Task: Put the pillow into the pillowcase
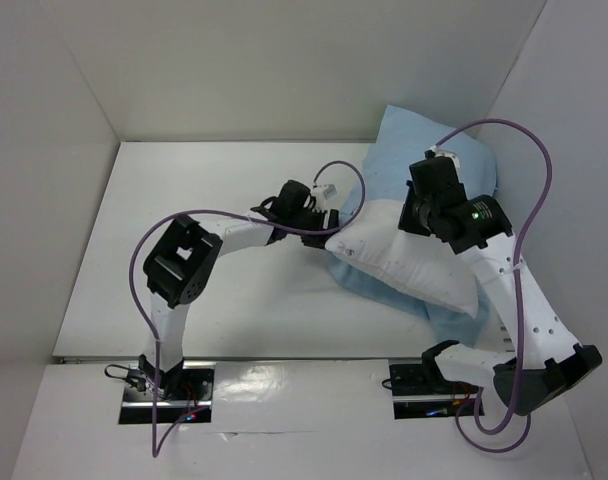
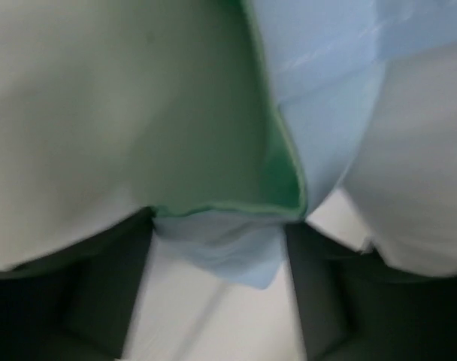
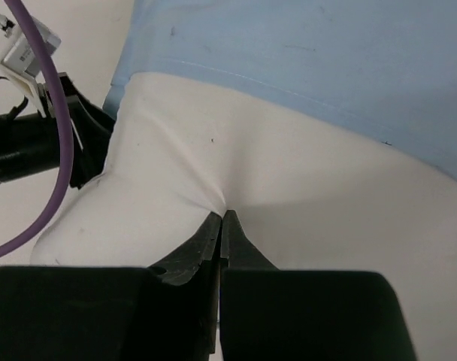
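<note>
- Lying slanted toward the right rear of the counter, the pillow is covered at its far end by the light blue pillowcase. More blue cloth is seen under its near edge.
- The left arm is bent sharply at the elbow and stretched across to the right, with its wrist set at the pillow's left corner.
- The left tool is released, its fingers held wide apart. A green-lined hem of the pillowcase is seen between them, unpinched.
- The right arm is folded back at the near right edge and angled up over the pillow, with the wrist tipped downward.
- The right tool is clenched on a pinch of the pillow's white cover, just short of the pillowcase hem.
</note>
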`<state>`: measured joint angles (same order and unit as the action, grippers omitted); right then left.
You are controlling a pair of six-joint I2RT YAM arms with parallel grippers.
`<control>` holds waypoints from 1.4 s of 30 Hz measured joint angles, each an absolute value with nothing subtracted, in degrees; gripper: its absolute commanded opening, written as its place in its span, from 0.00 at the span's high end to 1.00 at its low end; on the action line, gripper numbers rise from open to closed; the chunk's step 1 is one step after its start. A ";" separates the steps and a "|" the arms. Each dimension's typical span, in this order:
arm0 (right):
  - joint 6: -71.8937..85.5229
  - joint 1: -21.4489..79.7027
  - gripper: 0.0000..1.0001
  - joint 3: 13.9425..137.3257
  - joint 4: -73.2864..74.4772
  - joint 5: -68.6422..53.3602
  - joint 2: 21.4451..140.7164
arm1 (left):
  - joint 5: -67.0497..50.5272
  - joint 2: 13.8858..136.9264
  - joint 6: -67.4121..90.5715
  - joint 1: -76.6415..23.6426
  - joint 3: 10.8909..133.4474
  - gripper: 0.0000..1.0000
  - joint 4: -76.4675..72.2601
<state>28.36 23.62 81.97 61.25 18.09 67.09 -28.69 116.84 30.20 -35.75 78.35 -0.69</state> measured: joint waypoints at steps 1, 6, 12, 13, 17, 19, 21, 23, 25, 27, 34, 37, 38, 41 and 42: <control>28.16 22.98 1.00 81.97 61.39 17.50 67.09 | -30.46 117.32 32.12 -35.46 78.35 0.46 -2.83; 27.38 21.85 1.00 81.97 61.34 15.49 67.09 | -41.74 118.56 44.51 -32.91 75.53 1.00 -19.09; 25.23 21.69 1.00 88.16 60.55 12.82 70.91 | -49.47 111.42 56.23 -25.08 67.48 1.00 -26.76; 24.84 21.71 1.00 90.26 59.99 12.45 73.08 | -49.80 108.03 56.45 -23.40 67.72 1.00 -26.09; 22.90 25.34 1.00 103.09 56.10 11.62 81.21 | -49.34 92.71 53.58 -20.64 73.06 1.00 -16.25; 22.63 30.92 1.00 103.92 52.71 12.16 82.37 | -49.45 82.67 52.18 -19.42 72.79 1.00 -12.80; 22.96 36.58 1.00 101.56 48.93 12.82 83.07 | -50.37 72.25 51.05 -17.21 69.14 1.00 -9.34; 24.47 40.95 1.00 96.18 44.38 12.01 83.50 | -51.27 61.65 50.74 -14.24 63.48 1.00 -5.76; 26.61 42.19 1.00 88.09 39.35 9.72 83.77 | -51.31 51.29 50.02 -13.17 56.64 1.00 -0.93; 28.95 41.25 1.00 79.31 36.53 7.99 84.93 | -51.59 42.46 49.52 -13.74 50.09 1.00 5.50; 33.56 40.34 1.00 76.42 33.19 8.62 88.14 | -49.74 31.18 46.33 -15.55 43.64 0.85 24.58; 33.32 43.66 1.00 81.56 32.45 10.20 89.19 | -46.02 31.18 41.63 -15.57 47.72 0.03 34.02; 33.06 44.99 1.00 83.07 31.86 10.48 89.95 | -44.45 31.48 40.03 -15.59 50.06 0.00 37.30; 32.73 47.11 1.00 84.64 30.39 11.46 92.29 | -38.87 32.58 36.64 -15.88 57.08 0.00 44.97; 32.47 47.53 0.89 84.71 30.24 11.51 92.99 | -36.67 33.04 35.40 -16.08 59.42 0.02 47.11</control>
<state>32.47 47.53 84.71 30.24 11.51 92.99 -36.67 33.04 35.40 -16.08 59.42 47.11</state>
